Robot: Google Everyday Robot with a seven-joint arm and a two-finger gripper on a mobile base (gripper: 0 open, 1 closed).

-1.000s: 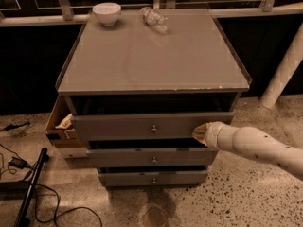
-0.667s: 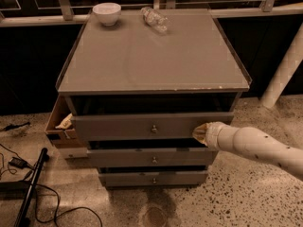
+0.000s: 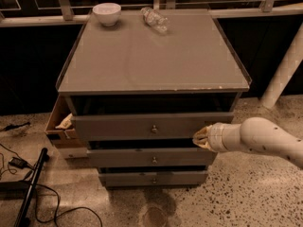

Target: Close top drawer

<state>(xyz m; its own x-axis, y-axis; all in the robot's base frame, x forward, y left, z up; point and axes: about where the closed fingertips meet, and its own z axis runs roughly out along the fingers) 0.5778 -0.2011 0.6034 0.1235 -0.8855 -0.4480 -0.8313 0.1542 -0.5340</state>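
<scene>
— Nothing much had moved since a second earlier, had it?
— No. The end effector [image 3: 201,137] shifted slightly, and the top drawer [image 3: 123,126] remained partly open.
— And from the left?
— At centre left, a cardboard box [image 3: 59,122] stuck out beside the table [image 3: 151,60]. Mid-frame, the top drawer sat under the tabletop with a dark gap above its front and its knob [image 3: 154,129] central. At centre right, the end effector met that front's right end. Clenched or released, I could not tell.
</scene>
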